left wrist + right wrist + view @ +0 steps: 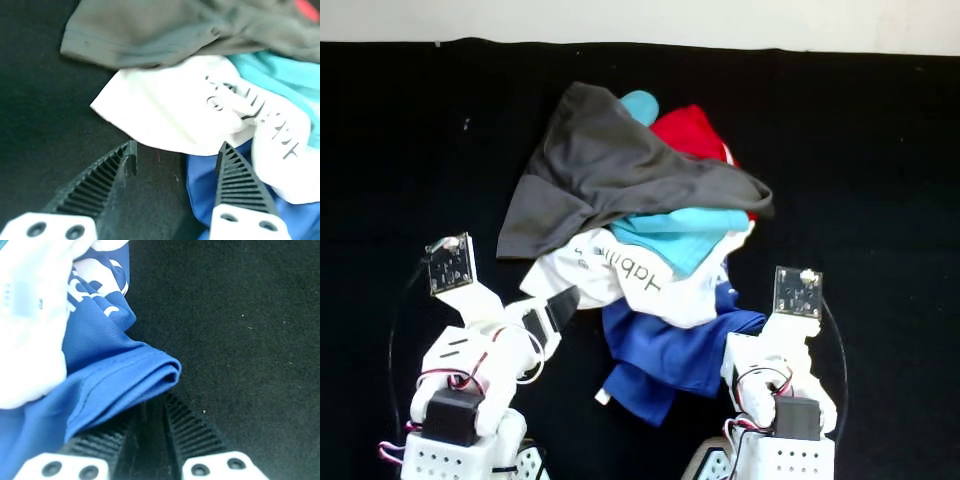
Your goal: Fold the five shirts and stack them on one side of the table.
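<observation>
The left end effector (177, 152) is open wide over the black counter (400, 150), just beside the edge of the white shirt (610, 275). The shirts lie in one messy pile in the middle. The grey shirt (610, 170) is on top, with the light blue shirt (680, 235) and red shirt (690, 130) under it. The dark blue shirt (670, 355) is nearest the arms. The right end effector (156, 402) is almost closed, its tips at a fold of the dark blue shirt
</observation>
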`<state>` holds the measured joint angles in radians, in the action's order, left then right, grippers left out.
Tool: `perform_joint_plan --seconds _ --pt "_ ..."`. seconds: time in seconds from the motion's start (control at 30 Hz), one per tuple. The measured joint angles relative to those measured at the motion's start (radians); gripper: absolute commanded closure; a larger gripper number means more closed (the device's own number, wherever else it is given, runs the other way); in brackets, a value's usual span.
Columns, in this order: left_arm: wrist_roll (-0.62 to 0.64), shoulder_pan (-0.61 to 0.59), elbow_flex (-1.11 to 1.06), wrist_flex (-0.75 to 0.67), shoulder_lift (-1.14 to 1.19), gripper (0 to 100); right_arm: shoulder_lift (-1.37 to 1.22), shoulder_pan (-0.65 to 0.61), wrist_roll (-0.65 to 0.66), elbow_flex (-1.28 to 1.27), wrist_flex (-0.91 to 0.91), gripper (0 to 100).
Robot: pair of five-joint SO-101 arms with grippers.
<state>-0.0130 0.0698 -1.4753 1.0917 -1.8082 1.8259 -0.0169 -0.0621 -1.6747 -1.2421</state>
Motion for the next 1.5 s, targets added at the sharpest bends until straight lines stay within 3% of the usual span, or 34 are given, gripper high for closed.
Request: perform_joint_plan --seconds 0.23,0.43,0.63,0.87,1.03,1.5 --pt "0.000 0.003 0.276 0.006 0.107 74 0.000 0.000 0.000 0.000 0.000 96.5" --pt "0.000 0.003 0.597 0.083 0.456 74 0.000 0.000 0.000 0.000 0.000 96.5" --pt "0.000 0.003 0.758 0.089 0.815 74 0.000 0.000 0.000 0.000 0.000 96.5" --pt "0.000 0.112 0.769 0.005 1.140 56 0.000 0.000 0.000 0.000 0.000 96.5" --pt "0.000 0.196 0.898 0.000 1.396 59 0.000 0.000 0.000 0.000 0.000 96.5" --pt "0.000 0.173 1.393 0.041 2.117 60 0.000 0.000 0.000 0.000 0.000 96.5"
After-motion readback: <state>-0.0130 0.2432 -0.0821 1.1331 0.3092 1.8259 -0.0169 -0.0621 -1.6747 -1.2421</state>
